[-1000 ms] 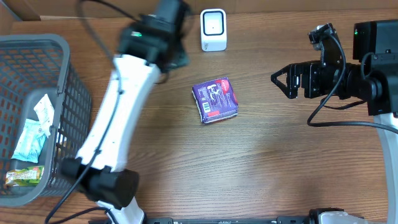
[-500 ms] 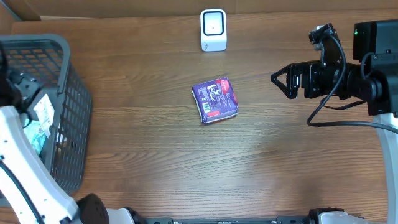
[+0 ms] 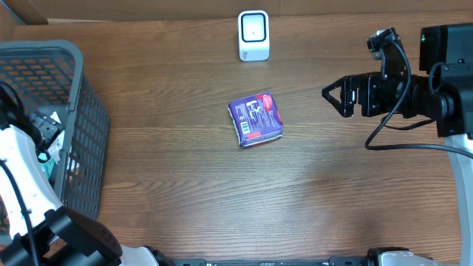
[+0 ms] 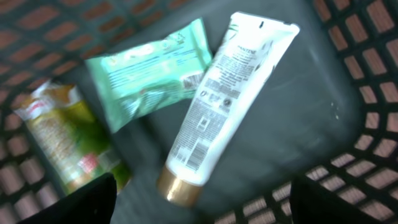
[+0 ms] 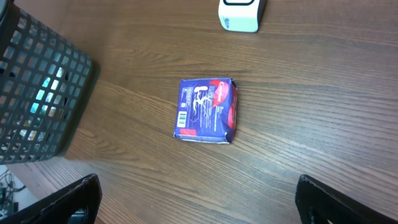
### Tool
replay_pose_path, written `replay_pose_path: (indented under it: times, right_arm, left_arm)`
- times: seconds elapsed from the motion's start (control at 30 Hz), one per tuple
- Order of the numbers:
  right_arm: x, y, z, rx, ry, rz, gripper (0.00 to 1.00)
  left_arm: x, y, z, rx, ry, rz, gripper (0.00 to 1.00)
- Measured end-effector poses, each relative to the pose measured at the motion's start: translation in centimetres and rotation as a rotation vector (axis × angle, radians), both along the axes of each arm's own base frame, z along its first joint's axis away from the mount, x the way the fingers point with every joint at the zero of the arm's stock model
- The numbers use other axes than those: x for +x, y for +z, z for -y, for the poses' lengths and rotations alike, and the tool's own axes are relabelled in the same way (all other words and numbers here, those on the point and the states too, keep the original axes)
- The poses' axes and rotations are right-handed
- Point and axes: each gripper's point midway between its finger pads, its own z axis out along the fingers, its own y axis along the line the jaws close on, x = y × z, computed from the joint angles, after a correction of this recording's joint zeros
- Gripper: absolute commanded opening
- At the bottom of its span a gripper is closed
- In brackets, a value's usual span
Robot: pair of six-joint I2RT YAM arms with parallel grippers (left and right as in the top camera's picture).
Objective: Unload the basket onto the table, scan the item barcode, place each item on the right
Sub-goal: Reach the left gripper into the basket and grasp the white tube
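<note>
Basket (image 3: 81, 55), far left of worktop (image 3: 222, 207): left end effector (image 4: 202, 196) hangs inside it, fingers spread wide, nothing held.

Directly below lies the white tube (image 4: 224, 106). Its long axis runs on a steep diagonal in the wrist view, gold cap nearest and between the fingers, crimped end pointing away to the right. Printed side faces up. Green packet (image 4: 149, 81) touches its left flank; yellow-green packet (image 4: 59, 143) lies further left.

Judgement: the tube is the likeliest next pick. The wrist needs turning so the fingers close across the tube's width.

Mid-worktop: purple box (image 3: 256, 118) lies flat, scanner (image 3: 253, 35) near it at the far edge.

Right: right end effector (image 3: 332, 94) gapes wide, empty, pointing toward the box, well apart from it.
</note>
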Motion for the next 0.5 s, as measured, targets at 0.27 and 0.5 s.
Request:
replay_pose_path:
  times: [0.27, 0.5]
  right_arm:
    - [0.0, 0.0, 0.0, 0.0, 0.0, 0.0, 1.0]
    - [0.0, 0.0, 0.0, 0.0, 0.0, 0.0, 1.0]
  left_arm:
    - [0.5, -6.6, -0.1, -0.05, -0.089, -0.094, 0.81]
    - [0.7, -11.8, 0.0, -0.131, -0.145, -0.193, 0.65]
